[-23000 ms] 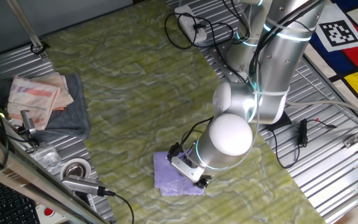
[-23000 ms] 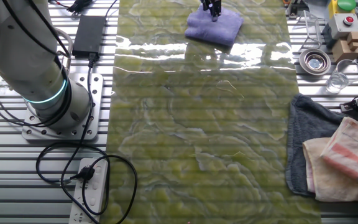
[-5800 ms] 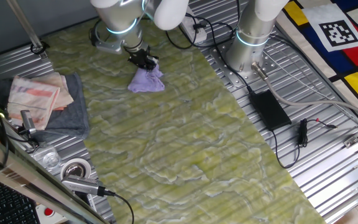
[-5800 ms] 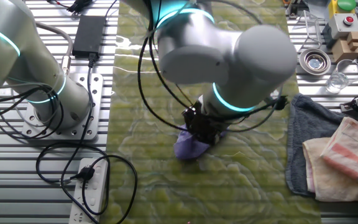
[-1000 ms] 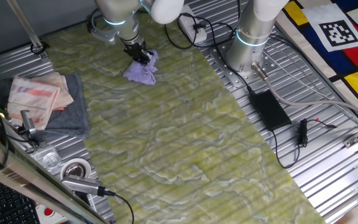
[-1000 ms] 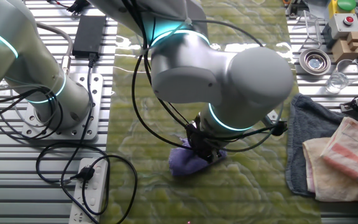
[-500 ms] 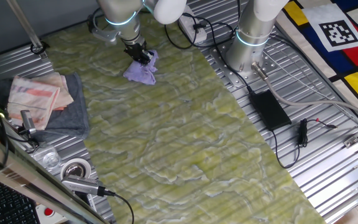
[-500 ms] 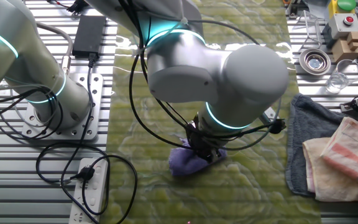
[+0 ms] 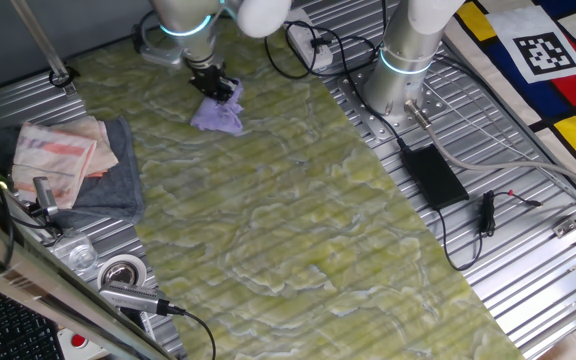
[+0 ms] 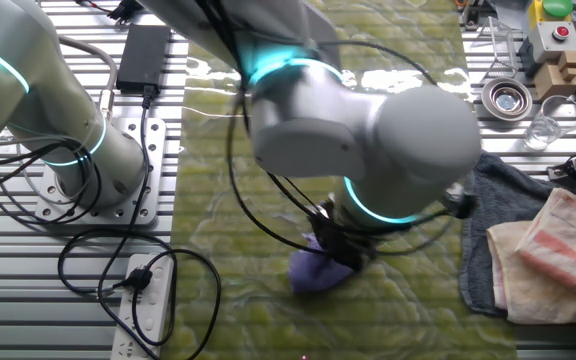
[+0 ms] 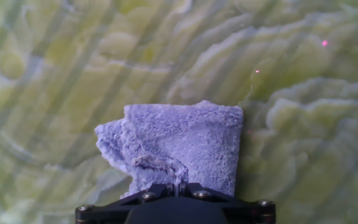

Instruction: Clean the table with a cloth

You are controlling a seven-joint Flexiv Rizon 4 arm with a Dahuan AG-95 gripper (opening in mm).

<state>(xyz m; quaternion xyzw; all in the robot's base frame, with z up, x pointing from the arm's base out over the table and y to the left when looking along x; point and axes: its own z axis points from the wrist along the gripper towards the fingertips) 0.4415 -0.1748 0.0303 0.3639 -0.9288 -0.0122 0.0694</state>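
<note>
A lilac cloth (image 9: 217, 115) lies crumpled on the yellow-green marbled table (image 9: 298, 220) near its far left end. It also shows in the other fixed view (image 10: 318, 272) and fills the lower middle of the hand view (image 11: 179, 143). My gripper (image 9: 215, 82) is shut on the cloth's top edge and presses it to the table. In the hand view the gripper (image 11: 178, 185) has its black jaws closed together on the cloth. The arm's big silver joint (image 10: 368, 130) hides much of the gripper in the other fixed view.
A grey towel with a folded striped cloth (image 9: 63, 155) lies at the table's left edge. A metal bowl (image 9: 121, 272), a glass and tools sit on the ribbed metal beside it. A power strip (image 9: 303, 35), cables and a black adapter (image 9: 436, 177) lie by the arm's base.
My gripper has dragged the cloth a long way along the table towards its far left edge; in the other fixed view the arm has shifted down and the cloth with it.
</note>
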